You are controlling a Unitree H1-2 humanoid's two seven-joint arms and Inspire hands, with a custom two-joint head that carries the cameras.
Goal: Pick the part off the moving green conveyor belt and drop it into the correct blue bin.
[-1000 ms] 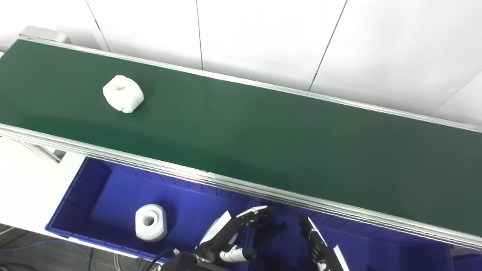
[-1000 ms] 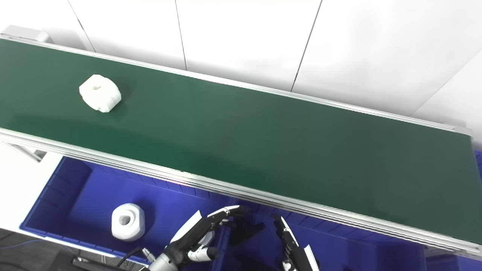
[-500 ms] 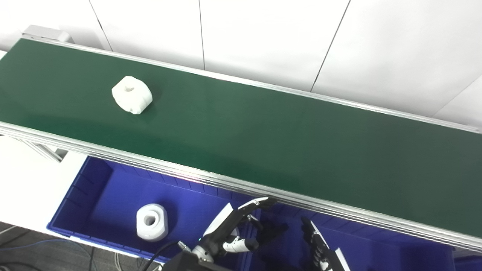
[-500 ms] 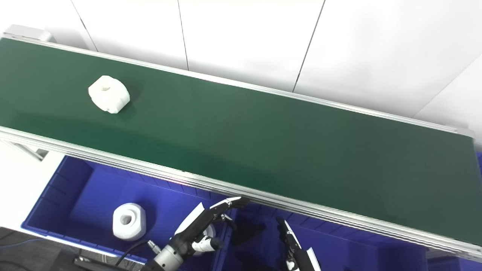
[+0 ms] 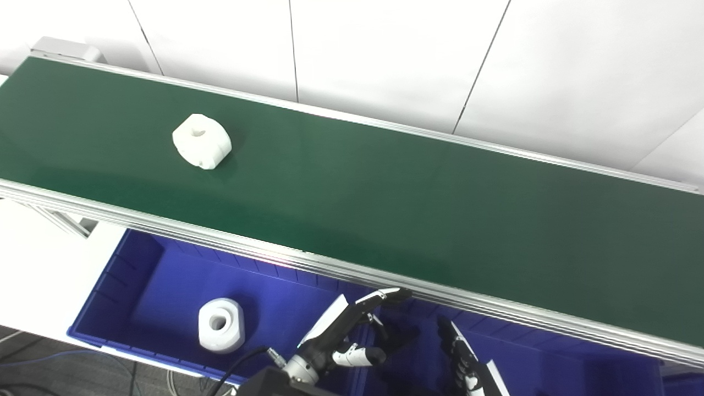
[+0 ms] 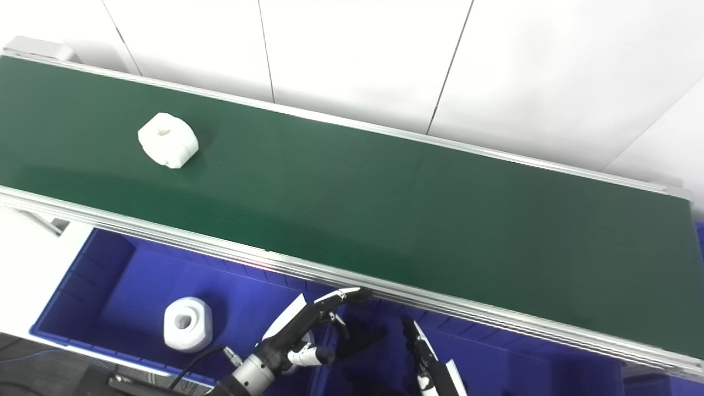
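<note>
A white part [image 5: 201, 141] rides the green conveyor belt [image 5: 385, 187], toward its left end. Below the belt's near rail, over the blue bins [image 5: 137, 291], the left hand [image 5: 352, 335] and right hand [image 5: 467, 368] hang empty, fingers spread.

Plain white panelled wall [image 5: 385, 55] with thin dark seams behind everything, bright even lighting, grey floor [image 5: 33, 357] with cables bottom left.

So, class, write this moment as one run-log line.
part: on green belt, left end | left hand: open, empty | right hand: open, empty | blue bin: one white part
</note>
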